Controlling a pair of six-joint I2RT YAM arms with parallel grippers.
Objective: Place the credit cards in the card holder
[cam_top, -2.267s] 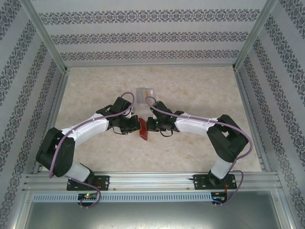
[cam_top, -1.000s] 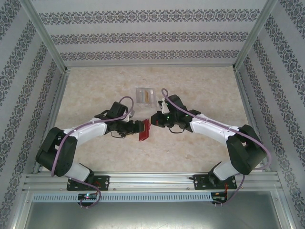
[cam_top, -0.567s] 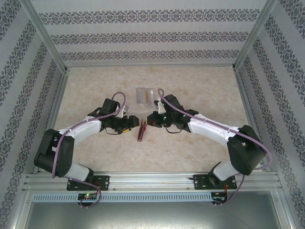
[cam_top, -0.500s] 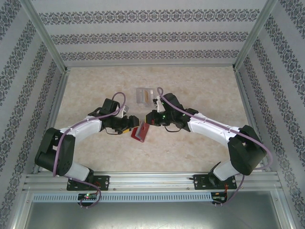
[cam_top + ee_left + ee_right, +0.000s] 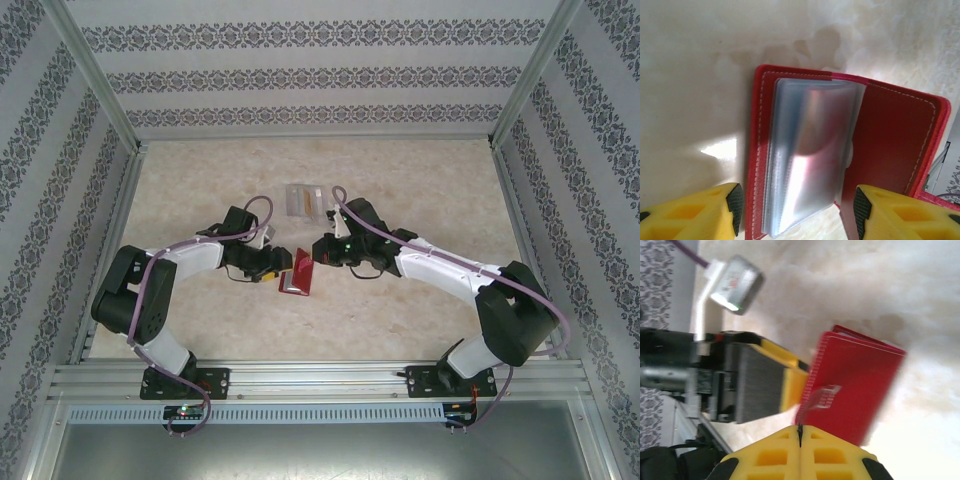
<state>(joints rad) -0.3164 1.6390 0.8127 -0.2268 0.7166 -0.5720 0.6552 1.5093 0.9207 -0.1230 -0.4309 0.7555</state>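
Note:
The card holder (image 5: 297, 273), a small red wallet, is held tilted and part open between both grippers. In the left wrist view its grey-blue clear pockets (image 5: 810, 160) are stacked on the left cover while the right cover (image 5: 895, 145) tilts up. My left gripper (image 5: 797, 205) is open and straddles the wallet's near end (image 5: 272, 265). My right gripper (image 5: 800, 429) is shut at the wallet's far right corner (image 5: 318, 254). A thin strip from the wallet's edge (image 5: 821, 396) runs into its tips. Orange-tan credit cards (image 5: 312, 198) sit in a clear case behind.
The clear plastic case (image 5: 303, 199) lies just beyond the grippers, close to the right wrist. Metal frame rails (image 5: 320, 378) and patterned walls enclose the beige table (image 5: 420, 180). The left gripper's finger (image 5: 792, 385) shows beside the wallet (image 5: 855, 385) in the right wrist view.
The wallet, earlier held upright and closed between both grippers, has part opened and is now held tilted by the right gripper. The left gripper has lowered and opened; the right gripper has stayed close.

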